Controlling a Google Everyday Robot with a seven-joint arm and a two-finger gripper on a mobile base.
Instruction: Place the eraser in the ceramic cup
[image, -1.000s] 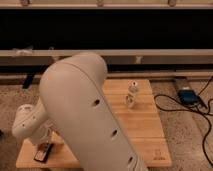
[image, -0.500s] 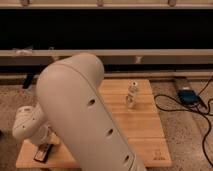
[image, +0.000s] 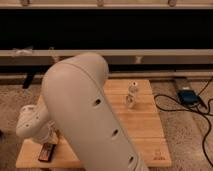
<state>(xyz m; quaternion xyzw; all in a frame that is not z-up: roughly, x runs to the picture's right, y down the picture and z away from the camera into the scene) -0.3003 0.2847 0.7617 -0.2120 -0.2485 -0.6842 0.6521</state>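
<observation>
The eraser (image: 46, 151), a flat dark bar with red and white markings, lies on the front left corner of the wooden board (image: 145, 127). My gripper (image: 50, 141) hangs just above the eraser's far end, below the white wrist, and my big white arm hides much of it. The ceramic cup (image: 130, 101), small and white, stands on the board's right half, far from the gripper.
A second small white object (image: 133, 87) stands just behind the cup. A blue box (image: 187, 96) with black cables lies on the speckled floor to the right of the board. A dark wall with rails runs along the back.
The wrist has shifted slightly right and down toward the eraser. The eraser has shifted slightly right, and the cup has not moved.
</observation>
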